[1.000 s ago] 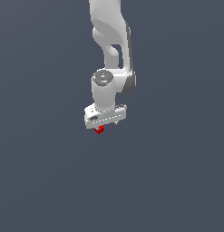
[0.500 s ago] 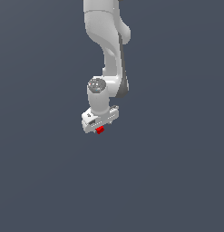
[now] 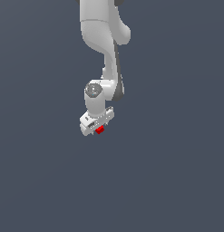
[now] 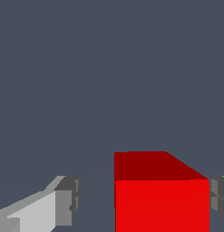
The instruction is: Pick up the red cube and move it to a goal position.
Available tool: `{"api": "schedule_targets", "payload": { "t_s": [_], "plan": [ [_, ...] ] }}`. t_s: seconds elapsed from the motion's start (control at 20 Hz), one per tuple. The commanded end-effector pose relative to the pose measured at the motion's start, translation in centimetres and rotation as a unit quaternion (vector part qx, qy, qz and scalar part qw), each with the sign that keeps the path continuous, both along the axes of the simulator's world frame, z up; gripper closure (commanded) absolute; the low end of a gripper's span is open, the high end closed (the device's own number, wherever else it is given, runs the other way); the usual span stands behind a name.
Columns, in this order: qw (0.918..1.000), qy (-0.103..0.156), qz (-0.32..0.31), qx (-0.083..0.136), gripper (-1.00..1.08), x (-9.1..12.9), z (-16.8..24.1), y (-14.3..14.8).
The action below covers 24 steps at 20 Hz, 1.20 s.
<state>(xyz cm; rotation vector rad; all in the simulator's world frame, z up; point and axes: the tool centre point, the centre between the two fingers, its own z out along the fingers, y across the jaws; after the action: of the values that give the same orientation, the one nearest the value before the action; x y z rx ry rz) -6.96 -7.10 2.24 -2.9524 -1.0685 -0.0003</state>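
Exterior view: plain dark slate background across the whole frame, no edges or other objects visible. Arm (image 3: 102,41) drops in from top centre, just left of the midline, and narrows to the round wrist joint (image 3: 93,90) at mid-frame. Below it the white gripper (image 3: 99,128) sits tilted, its lower-left end a bit lower than its upper-right end. The red cube (image 3: 100,130) pokes out right under the gripper body, just left of and below frame centre, only a small red patch showing. Can't tell from this view whether the cube is on a surface or off it. Wrist view: one finger (image 4: 36,213), white with a grey pad (image 4: 68,199), stands clear of the cube, with a strip of background showing between them. Cube (image 4: 161,195) is large in the lower part of the frame, top face darker, front face bright. The other pad (image 4: 220,199) is right up against the cube's far side, touching or nearly so. Gripper (image 4: 145,199) is spread wider than the cube: cube is between the fingers but not clamped.
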Motion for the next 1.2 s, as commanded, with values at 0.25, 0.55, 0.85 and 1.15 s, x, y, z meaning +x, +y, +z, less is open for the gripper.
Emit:
{"api": "schedule_targets", "payload": {
  "t_s": [0.25, 0.55, 0.85, 1.15],
  "plan": [
    [0.9999, 0.000, 0.011, -0.001, -0.92, -0.03, -0.41, -0.33],
    [1.0000, 0.000, 0.007, -0.001, 1.08, 0.05, -0.24, -0.22],
    [1.0000, 0.000, 0.007, -0.001, 1.08, 0.05, -0.24, -0.22],
    [1.0000, 0.000, 0.007, -0.001, 1.08, 0.22, -0.21, -0.17]
  ]
}}
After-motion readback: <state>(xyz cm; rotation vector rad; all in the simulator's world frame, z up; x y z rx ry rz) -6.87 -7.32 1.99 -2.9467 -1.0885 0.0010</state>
